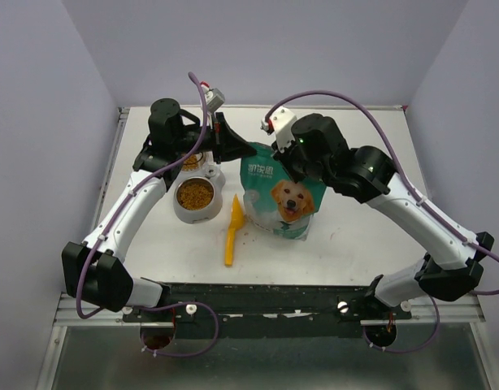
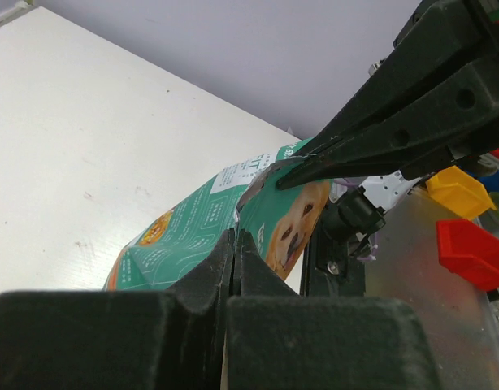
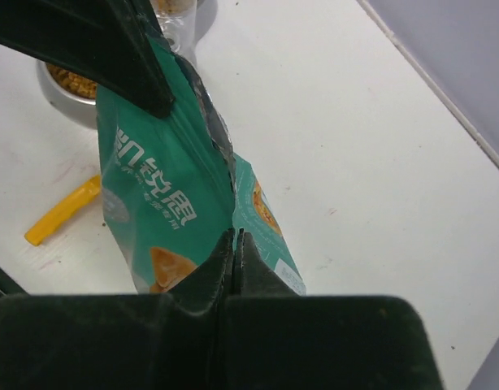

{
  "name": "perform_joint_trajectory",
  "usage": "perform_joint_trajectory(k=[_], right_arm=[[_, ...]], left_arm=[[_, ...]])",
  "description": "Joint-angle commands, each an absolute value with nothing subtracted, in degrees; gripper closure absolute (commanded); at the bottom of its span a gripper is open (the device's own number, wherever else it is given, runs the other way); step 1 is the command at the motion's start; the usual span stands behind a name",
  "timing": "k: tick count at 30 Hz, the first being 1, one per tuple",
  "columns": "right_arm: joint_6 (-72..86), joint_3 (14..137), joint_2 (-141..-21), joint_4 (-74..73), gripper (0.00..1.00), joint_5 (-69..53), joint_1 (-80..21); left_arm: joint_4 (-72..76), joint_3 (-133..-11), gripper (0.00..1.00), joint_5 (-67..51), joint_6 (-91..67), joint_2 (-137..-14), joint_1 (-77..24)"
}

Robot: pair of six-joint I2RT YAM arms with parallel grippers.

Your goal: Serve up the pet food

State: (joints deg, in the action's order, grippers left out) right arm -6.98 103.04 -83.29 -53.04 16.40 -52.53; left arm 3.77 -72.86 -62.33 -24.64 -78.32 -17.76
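Left gripper (image 2: pixel 235 239), right gripper (image 3: pixel 236 237): both pinching shut on top edge of bag (image 1: pixel 284 203). Pet food (image 1: pixel 195 194) sitting in bowl (image 1: pixel 193 217) at nine o'clock of bag; scoop (image 1: pixel 232 231) lying between.

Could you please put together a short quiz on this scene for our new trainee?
1. True or false: the scoop lies on the table between the bowl and the bag.
2. What are the left fingers and right fingers shut on? A) scoop B) bag's top edge C) bowl
3. Fill in: the bowl holds brown ____.
Key: 1 true; 2 B; 3 pet food.
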Motion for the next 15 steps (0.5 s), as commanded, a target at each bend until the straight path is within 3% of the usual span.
perform_joint_trajectory(k=[1,6,8,11,14,15], right_arm=[[-13.53,101.87,-81.30,-52.92,1.00,28.11,-53.52],[-16.96,100.63,-81.03,-52.82,1.00,29.80,-54.58],[-17.48,99.50,-80.69,-52.39,0.74,26.99,-54.58],[-17.14,97.91,-80.24,-50.72,0.67,26.80,-54.58],[-17.22,97.65,-81.12,-50.36,0.69,26.98,-54.58],[-17.31,97.56,-81.47,-50.36,0.77,27.68,-54.58]], left_arm=[[4.75,-73.92,1.00,-59.59,-23.38,-76.90,-16.96],[4.66,-74.27,1.00,-59.85,-23.20,-76.90,-16.96],[4.66,-74.35,1.00,-60.03,-23.29,-76.90,-16.96],[4.66,-74.53,1.00,-60.21,-23.38,-77.25,-16.96],[4.92,-74.53,1.00,-60.64,-23.82,-77.17,-16.96],[5.01,-74.53,1.00,-60.64,-23.99,-77.08,-16.96]])
